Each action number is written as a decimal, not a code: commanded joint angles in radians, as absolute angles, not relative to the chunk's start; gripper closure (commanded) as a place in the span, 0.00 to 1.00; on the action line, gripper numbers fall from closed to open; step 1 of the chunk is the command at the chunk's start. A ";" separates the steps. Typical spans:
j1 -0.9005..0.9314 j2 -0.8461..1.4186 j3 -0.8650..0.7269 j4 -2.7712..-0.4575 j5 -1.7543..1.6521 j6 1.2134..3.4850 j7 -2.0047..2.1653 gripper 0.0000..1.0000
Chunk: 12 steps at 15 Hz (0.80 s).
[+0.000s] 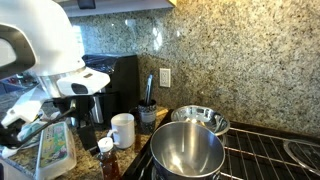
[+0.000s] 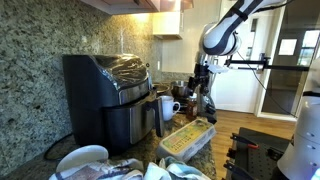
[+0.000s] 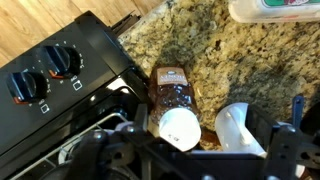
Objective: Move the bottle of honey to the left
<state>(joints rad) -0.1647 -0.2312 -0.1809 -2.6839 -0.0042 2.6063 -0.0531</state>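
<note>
One bottle of honey (image 3: 172,100) stands on the granite counter (image 3: 215,50) between black stove (image 3: 60,75) and white mug (image 3: 232,128), under the wide-spread, empty gripper (image 3: 205,142).

arm bent downward, tool (image 3: 205,142) pointing down, jaws apart.

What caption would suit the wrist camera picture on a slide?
Open claw above the honey bottle on a speckled stone counter, black stove knobs alongside.
</note>
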 commanded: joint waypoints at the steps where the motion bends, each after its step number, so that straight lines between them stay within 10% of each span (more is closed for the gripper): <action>1: -0.175 -0.229 -0.172 -2.734 -0.009 2.733 -0.026 0.00; 12: -0.222 -0.150 -0.153 -2.766 -0.075 2.930 0.057 0.00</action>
<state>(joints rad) -0.1914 -0.1721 -0.1709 -2.7491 -0.0361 2.8625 0.0008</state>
